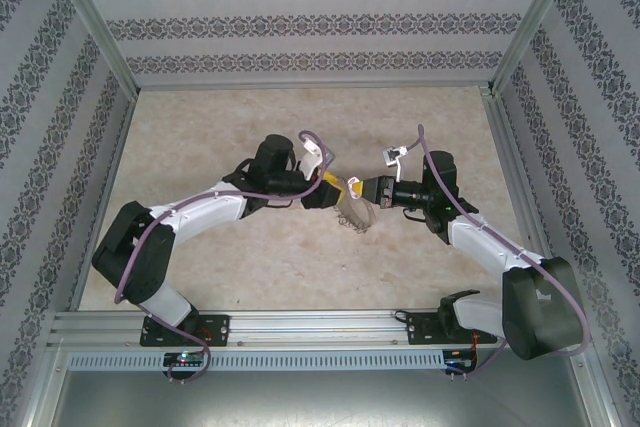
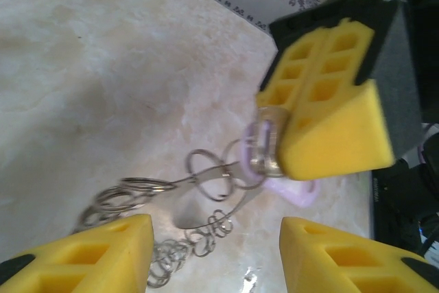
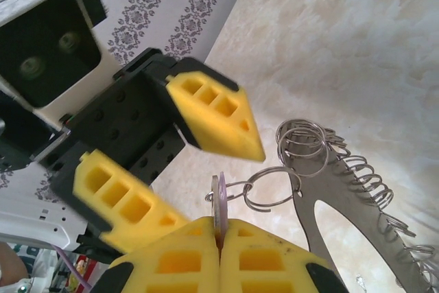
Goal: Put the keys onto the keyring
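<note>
Key (image 3: pixel 217 198), edge-on with its lilac tag, is pinched between the closed pads of the right tool (image 3: pixel 219 231). The left tool (image 2: pixel 216 238) faces it close by, jaws apart and nothing between them. Small wire rings (image 3: pixel 271 186) run from the tag to the keyring (image 3: pixel 343 183), which hangs low between both tools over the surface (image 1: pixel 250 257). The key looks linked, or at least snagged, but proper threading cannot be confirmed; the fringe of silvery coils (image 3: pixel 363 169) crowds the hoop and may tangle.
</note>
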`<action>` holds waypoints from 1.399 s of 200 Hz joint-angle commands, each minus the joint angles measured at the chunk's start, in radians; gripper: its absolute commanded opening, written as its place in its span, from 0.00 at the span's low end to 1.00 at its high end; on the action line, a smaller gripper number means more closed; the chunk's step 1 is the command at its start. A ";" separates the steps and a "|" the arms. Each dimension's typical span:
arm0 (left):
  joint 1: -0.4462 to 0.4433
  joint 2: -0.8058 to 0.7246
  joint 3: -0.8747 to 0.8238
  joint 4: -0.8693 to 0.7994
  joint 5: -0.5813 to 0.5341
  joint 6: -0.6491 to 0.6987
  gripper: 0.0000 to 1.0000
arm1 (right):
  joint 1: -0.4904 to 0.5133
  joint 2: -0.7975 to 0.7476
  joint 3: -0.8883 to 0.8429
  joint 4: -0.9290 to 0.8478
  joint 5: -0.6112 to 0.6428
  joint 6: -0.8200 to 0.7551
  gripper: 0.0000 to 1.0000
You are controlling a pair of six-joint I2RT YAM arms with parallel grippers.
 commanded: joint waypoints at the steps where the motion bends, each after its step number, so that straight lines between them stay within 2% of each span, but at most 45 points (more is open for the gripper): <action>1: -0.027 0.004 0.012 0.054 0.023 -0.012 0.52 | -0.013 -0.021 0.030 -0.004 0.012 -0.022 0.00; 47: -0.048 0.023 0.014 0.067 0.006 -0.015 0.51 | -0.018 -0.021 0.031 -0.009 0.015 -0.025 0.00; 113: -0.049 0.035 0.015 0.107 -0.074 -0.014 0.48 | -0.019 -0.028 0.032 -0.013 0.014 -0.027 0.00; 167: -0.050 0.060 0.031 0.094 -0.069 0.000 0.42 | -0.019 -0.033 0.030 -0.017 0.017 -0.031 0.00; 280: -0.049 0.100 0.061 0.139 -0.083 -0.012 0.38 | -0.016 -0.036 0.027 -0.017 0.017 -0.029 0.00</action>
